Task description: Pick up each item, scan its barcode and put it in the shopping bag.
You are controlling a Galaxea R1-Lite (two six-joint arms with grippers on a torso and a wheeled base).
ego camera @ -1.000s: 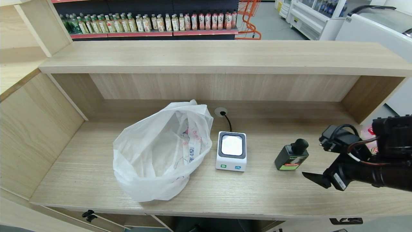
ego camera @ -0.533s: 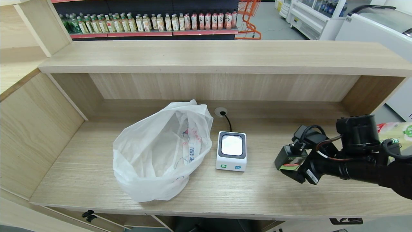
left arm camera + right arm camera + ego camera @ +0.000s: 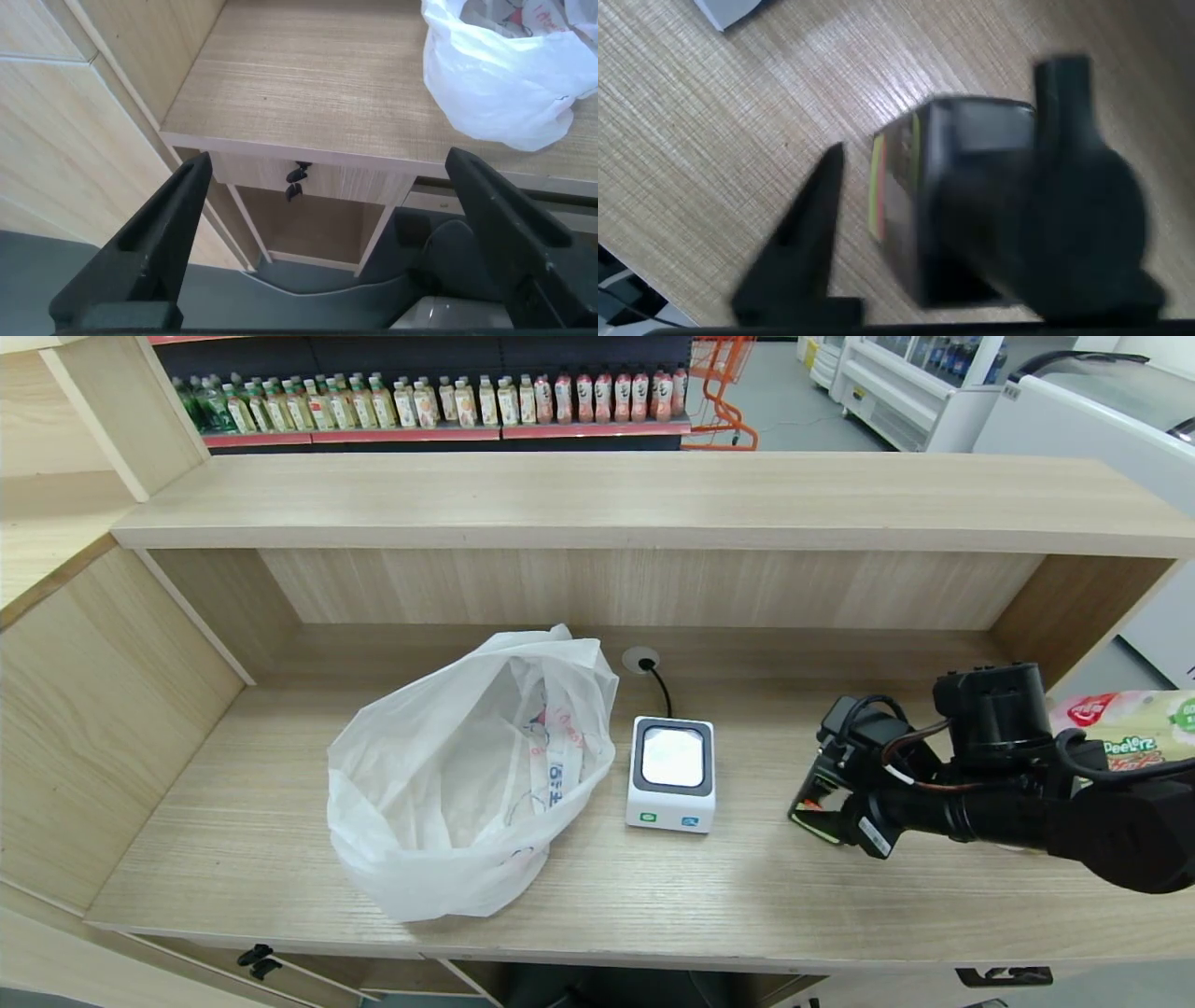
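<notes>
A dark bottle [image 3: 812, 803] with a black cap and a green-red label stands on the wooden counter [image 3: 747, 896], right of the scanner [image 3: 671, 773]. My right gripper [image 3: 834, 800] is open and straddles the bottle; in the right wrist view one finger [image 3: 799, 252] sits a little apart from the bottle's [image 3: 971, 205] side. The white plastic shopping bag [image 3: 467, 775] sits open at the left of the scanner. My left gripper [image 3: 327, 243] hangs open and empty above the counter's front edge, near the bag [image 3: 505, 65].
A green snack packet [image 3: 1134, 733] lies at the counter's far right, behind my right arm. A cable runs from the scanner to a hole [image 3: 642, 662] at the back. A raised shelf [image 3: 597, 495] overhangs the rear. Bare counter lies in front of the scanner.
My right arm has moved left from the counter's right end until its fingers came around the bottle. The bottle has shifted slightly left. The snack packet is uncovered.
</notes>
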